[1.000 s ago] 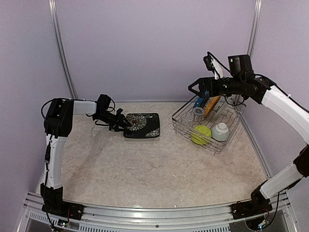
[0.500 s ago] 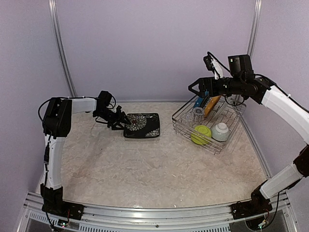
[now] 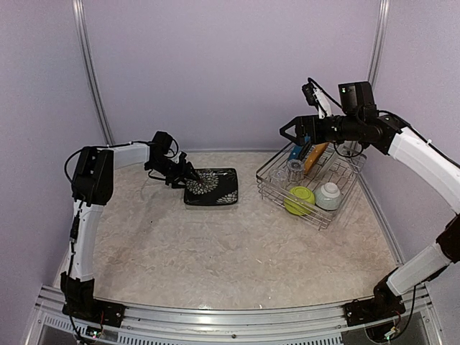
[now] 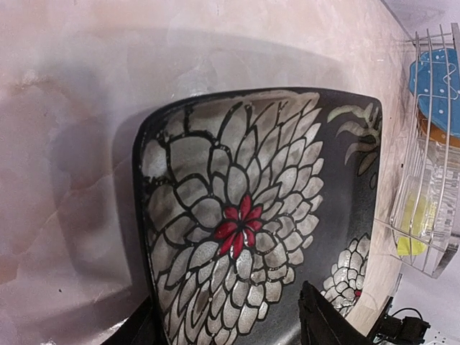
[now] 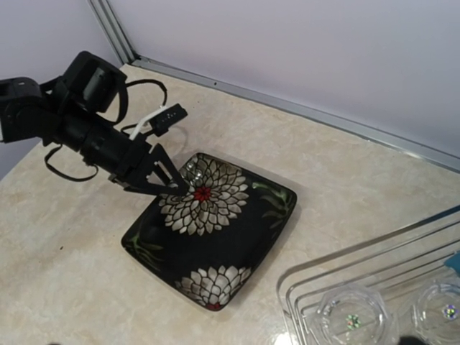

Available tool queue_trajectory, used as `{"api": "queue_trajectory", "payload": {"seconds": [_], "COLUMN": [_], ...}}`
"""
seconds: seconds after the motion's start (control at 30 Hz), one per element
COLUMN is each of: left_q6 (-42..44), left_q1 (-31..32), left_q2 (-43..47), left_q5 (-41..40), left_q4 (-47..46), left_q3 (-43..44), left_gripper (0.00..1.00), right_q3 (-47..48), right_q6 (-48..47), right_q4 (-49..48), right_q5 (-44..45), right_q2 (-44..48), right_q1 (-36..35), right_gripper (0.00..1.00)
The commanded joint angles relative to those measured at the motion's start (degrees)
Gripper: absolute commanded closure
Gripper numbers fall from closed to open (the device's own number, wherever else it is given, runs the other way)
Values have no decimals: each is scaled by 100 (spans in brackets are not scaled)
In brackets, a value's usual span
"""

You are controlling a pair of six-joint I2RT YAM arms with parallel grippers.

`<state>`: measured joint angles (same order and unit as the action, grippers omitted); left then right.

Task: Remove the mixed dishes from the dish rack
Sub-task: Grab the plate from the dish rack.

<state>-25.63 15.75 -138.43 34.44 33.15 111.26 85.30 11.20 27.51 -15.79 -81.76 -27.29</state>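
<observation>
Right wrist view: left gripper parted over the black square plate, seemingly set down unloaded; right gripper agape.

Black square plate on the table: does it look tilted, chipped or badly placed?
Nothing stands out. The black square plate lies flat on the table, well apart from the dish rack, with no chip or crack visible. The left gripper hovers open over the plate's left edge.
</observation>
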Motion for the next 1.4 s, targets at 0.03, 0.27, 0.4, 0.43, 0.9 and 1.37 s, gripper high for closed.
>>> {"api": "queue_trajectory", "payload": {"seconds": [0.03,0.27,0.4,0.43,0.9,1.37], "left_q6": [212,458,480,475,-326,-643], "left_q1": [37,10,-96,-132,-630,-1162], "left_q2": [-154,100,339,408,2326,4079], "left_q5": [-60,-353,-661,-760,-1695,-1588], "left_q4": [210,328,467,497,-101,-680], "left_q3": [210,269,262,242,-201,-1429], "left_gripper": [42,38,18,10,1,1], "right_q3": [-37,-83,-78,-77,-214,409], "right_q6": [-30,-5,1,3,448,2039], "right_q4": [-16,-119,-170,-194,-167,1111], "right_q5": [55,320,931,1159,3411,2764], "right_q2": [-62,-82,-40,-14,463,-314], "right_q1": [56,57,54,54,150,1440], "right_gripper": [1,1,1,1,1,1]}}
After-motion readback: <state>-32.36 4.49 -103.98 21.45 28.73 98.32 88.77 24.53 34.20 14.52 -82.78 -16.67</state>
